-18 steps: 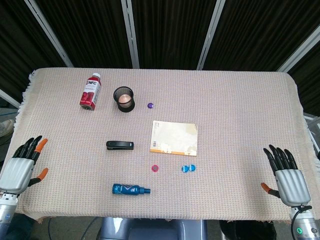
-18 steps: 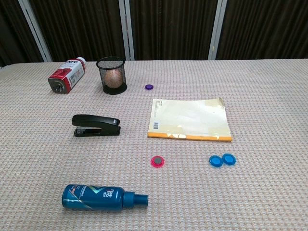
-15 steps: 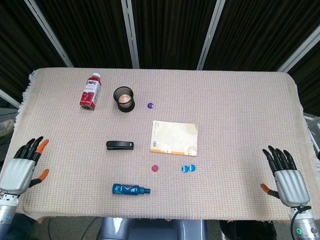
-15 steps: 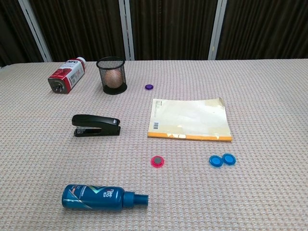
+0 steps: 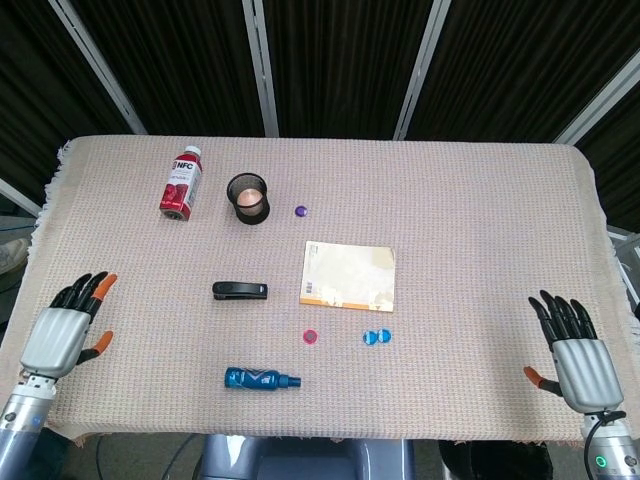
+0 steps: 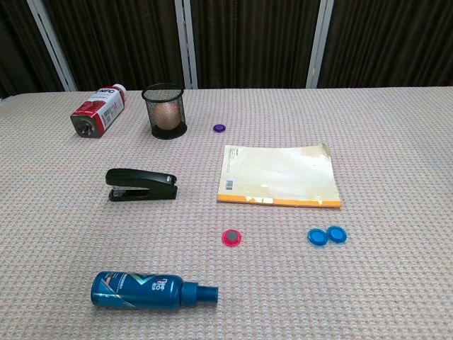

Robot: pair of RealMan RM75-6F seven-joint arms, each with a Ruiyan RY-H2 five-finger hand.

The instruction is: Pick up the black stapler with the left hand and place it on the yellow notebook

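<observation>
Item: black stapler (image 5: 240, 290), lying flat on the cloth-covered bench (image 5: 480, 200), long axis crosswise, just left of the yellow notebook (image 5: 348, 275) with a gap between them; untouched.

Left hand (image 5: 68, 328): near the bench's left front edge, well apart from the stapler, fingers (image 5: 88, 289) spread, holding nothing. Right hand (image 5: 575, 352): at the right front edge, fingers spread, empty.

Step in hand, as I judge it: the reach. Best done by coming over the stapler from above, fingers closing across its narrow width near the middle, lifting clear before crossing to the notebook; keep off the blue bottle (image 5: 261, 379) lying nearer the front.

Containers: black mesh cup (image 5: 248, 198), upright, a pale rounded thing inside, unidentified. Red bottle (image 5: 182, 181), on its side, capped.
</observation>
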